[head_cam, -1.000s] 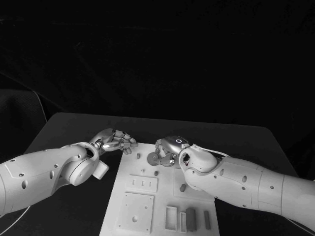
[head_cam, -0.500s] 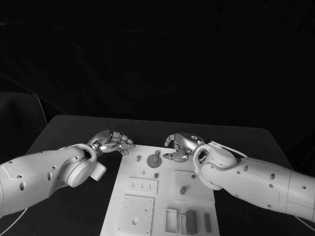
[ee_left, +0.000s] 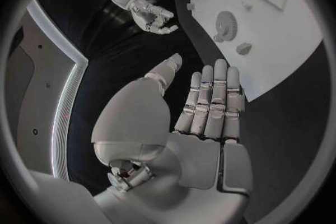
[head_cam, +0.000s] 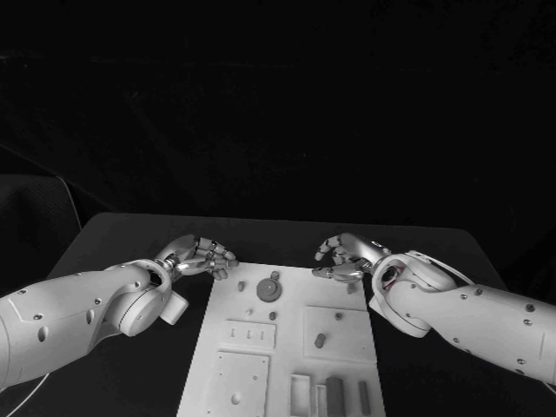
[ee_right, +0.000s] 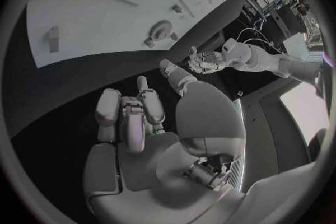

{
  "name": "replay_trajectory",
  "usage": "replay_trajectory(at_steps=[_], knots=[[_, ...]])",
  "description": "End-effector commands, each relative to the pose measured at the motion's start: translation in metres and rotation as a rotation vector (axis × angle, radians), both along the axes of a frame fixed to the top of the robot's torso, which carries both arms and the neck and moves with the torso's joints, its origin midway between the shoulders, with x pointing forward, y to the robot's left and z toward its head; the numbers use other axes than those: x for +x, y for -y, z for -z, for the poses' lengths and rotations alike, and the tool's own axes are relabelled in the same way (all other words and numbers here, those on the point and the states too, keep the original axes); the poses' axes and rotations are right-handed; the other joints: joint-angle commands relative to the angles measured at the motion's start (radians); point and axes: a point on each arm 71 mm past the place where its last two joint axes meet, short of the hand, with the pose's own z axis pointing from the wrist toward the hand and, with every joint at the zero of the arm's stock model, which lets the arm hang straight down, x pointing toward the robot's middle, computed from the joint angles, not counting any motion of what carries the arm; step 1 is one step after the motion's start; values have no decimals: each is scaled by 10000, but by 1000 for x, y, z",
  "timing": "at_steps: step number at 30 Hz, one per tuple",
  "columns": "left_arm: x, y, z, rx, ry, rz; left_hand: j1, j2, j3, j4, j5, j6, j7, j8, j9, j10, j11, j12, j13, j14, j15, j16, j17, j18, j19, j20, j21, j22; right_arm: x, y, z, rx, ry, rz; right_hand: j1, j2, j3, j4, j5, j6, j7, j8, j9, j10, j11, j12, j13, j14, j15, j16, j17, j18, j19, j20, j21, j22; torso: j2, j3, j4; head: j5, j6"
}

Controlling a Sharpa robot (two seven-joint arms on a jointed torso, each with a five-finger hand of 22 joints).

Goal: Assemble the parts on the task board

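Both hands hover at the far end of the board [head_cam: 291, 347], and neither one holds a thing. The left hand [head_cam: 201, 256] sits by the board's far left corner with its fingers straight and together, holding nothing. The right hand [head_cam: 343, 258] sits by the far right corner, fingers bent a little but loose. The round gear [head_cam: 269, 289] rests on the board near its far edge, between the two hands. Small pegs [head_cam: 321, 340] stand further down the board. If a hand drops too fast, it could bump the board and push it crooked. Fingers that squeeze the gear off-centre could let it slip and roll off the edge.
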Motion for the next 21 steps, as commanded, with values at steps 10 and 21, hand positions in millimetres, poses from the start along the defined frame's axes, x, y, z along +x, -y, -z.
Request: replay_trajectory(at_steps=[10,21], knots=[[-2,3,7,-96,-30,55,-16,99,-31,34,59,18,34,-71,-16,61,3,-58,11,84,-5,-57,16,151,70,29,-34,-14,9,57,6,620,-100,-604,96,17,12,-164,-3,476,335,-119,-14,-630,125,-573,-300,-359,65,-316,22,127,-555,57,694,-180,-206,289,-237,-46,19],[-2,6,11,-116,-108,147,-18,101,-33,37,58,21,35,-72,-16,65,3,-59,12,88,-5,-57,18,152,72,28,-34,-14,16,87,31,-245,-327,-1078,500,-244,-348,-286,-42,-419,230,-665,-214,-1229,387,-770,-382,-381,167,-157,608,78,-1102,196,465,-263,-206,434,-312,-179,7]])
